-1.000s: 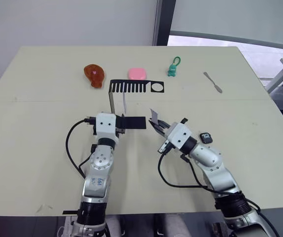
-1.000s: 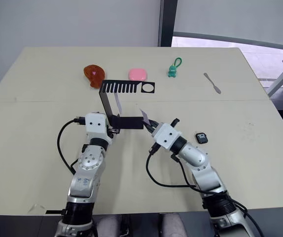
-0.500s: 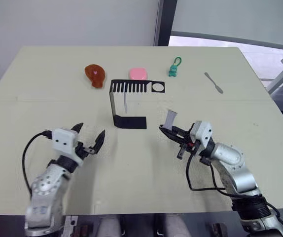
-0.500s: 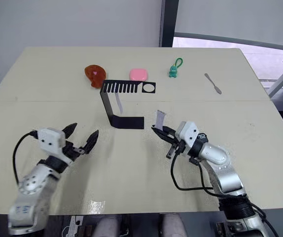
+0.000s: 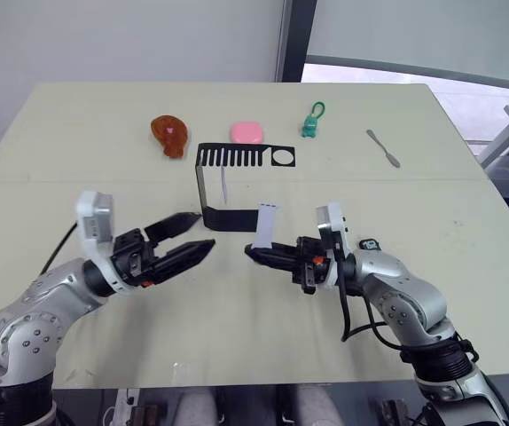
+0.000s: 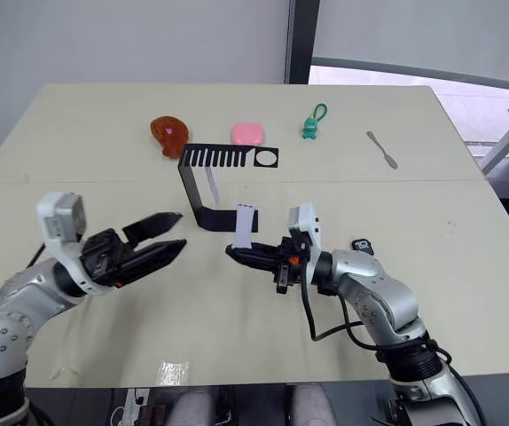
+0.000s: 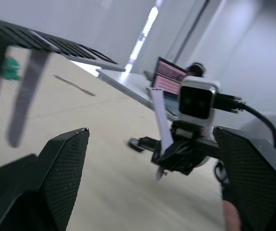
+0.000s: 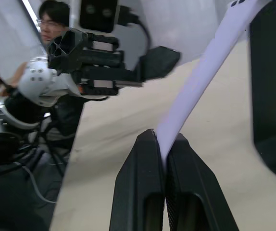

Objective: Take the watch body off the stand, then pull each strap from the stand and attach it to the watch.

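The black stand (image 5: 203, 188) rests mid-table, and one pale strap (image 5: 224, 184) hangs from its comb bar (image 5: 241, 157). My right gripper (image 5: 253, 253) points left in front of the stand's base. It is shut on the lower end of the other strap (image 5: 265, 225), which stands upright; its fingers (image 8: 150, 192) pinch that strap (image 8: 200, 82). Facing it from the left, my left gripper (image 5: 194, 237) is open and holds nothing; between its fingers (image 7: 63, 163) I see the held strap (image 7: 159, 120). The watch body (image 5: 370, 244) lies on the table behind my right forearm.
Along the far side of the table lie an orange-red toy (image 5: 170, 135), a pink pad (image 5: 246, 132), a green keychain figure (image 5: 312, 122) and a grey spatula (image 5: 383, 147). A person (image 8: 56, 21) shows in the right wrist view behind my left arm.
My left gripper left the stand's base, swung out left and now points open toward the right gripper. The right gripper turned to point left, carrying the strap upright.
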You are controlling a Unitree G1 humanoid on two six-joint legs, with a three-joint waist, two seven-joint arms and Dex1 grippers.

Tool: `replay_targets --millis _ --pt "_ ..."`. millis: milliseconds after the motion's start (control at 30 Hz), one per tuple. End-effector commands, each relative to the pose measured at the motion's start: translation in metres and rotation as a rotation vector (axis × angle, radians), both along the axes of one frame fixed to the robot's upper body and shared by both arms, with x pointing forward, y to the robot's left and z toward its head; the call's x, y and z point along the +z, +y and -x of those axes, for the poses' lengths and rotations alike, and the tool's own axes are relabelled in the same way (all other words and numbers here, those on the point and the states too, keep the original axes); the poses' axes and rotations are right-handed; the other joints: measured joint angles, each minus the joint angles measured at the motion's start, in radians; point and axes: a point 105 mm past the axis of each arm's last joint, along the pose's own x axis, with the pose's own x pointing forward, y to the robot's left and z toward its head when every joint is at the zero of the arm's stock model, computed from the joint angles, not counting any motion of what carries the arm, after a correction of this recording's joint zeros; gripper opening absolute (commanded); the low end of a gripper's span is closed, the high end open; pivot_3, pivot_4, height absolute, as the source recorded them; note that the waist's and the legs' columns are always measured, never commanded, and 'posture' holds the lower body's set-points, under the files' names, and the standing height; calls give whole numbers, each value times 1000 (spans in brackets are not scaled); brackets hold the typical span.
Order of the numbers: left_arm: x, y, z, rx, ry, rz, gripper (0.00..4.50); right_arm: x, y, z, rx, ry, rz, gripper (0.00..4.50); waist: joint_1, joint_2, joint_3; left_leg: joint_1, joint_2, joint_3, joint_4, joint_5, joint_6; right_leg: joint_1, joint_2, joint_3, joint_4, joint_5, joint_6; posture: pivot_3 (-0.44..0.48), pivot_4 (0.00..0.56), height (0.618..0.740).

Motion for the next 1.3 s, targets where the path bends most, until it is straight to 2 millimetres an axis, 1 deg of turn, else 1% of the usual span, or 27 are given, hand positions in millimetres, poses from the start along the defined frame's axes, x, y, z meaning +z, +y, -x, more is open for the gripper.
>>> replay_targets --millis 33,167,367,467,633,700,733,900,1200,1300 --pt "8 -11 2 -90 52 53 4439 14 6 21 176 -39 -1 0 2 0 0 0 0 0 0 0 0 0 0 0 0 0 0 0 150 740" --pt "8 -18 -3 -98 66 76 4439 15 9 21 198 -51 -1 0 1 0 0 0 0 -1 1 0 0 0 0 0 0 0 0 0 150 740" --pt "13 -26 -1 -140 80 140 4439 13 16 23 206 -47 -15 0 2 0 0 -1 0 -1 1 0 0 0 0 0 0 0 0 0 150 740" --pt "14 -30 2 -166 83 133 4439 13 17 24 205 -43 -18 0 2 0 0 -1 0 -1 1 0 0 0 0 0 0 0 0 0 150 740" --pt "8 -36 1 -164 77 108 4439 12 18 21 191 -43 -23 0 2 0 0 -1 0 -1 1 0 0 0 0 0 0 0 0 0 150 740" --pt "10 -38 2 -178 77 133 3928 12 18 21 189 -43 -23 0 2 0 0 -1 0 -1 1 0 0 0 0 0 0 0 0 0 150 740" --pt "11 -39 3 -188 76 143 3590 12 18 21 188 -42 -23 0 2 0 0 -1 0 -1 1 0 0 0 0 0 0 0 0 0 150 740" --pt "15 -38 1 -167 71 182 3590 12 18 20 182 -39 -23 0 2 0 0 -1 0 -1 1 0 0 0 0 0 0 0 0 0 150 740" --pt "14 -38 -1 -146 77 207 3590 12 20 19 174 -39 -26 0 2 0 0 -1 0 -1 1 0 0 0 0 0 0 0 0 0 150 740" --pt "15 -38 1 -157 75 222 2716 12 19 18 168 -37 -29 0 2 0 0 -1 0 -1 1 0 0 0 0 0 0 0 0 0 150 740"
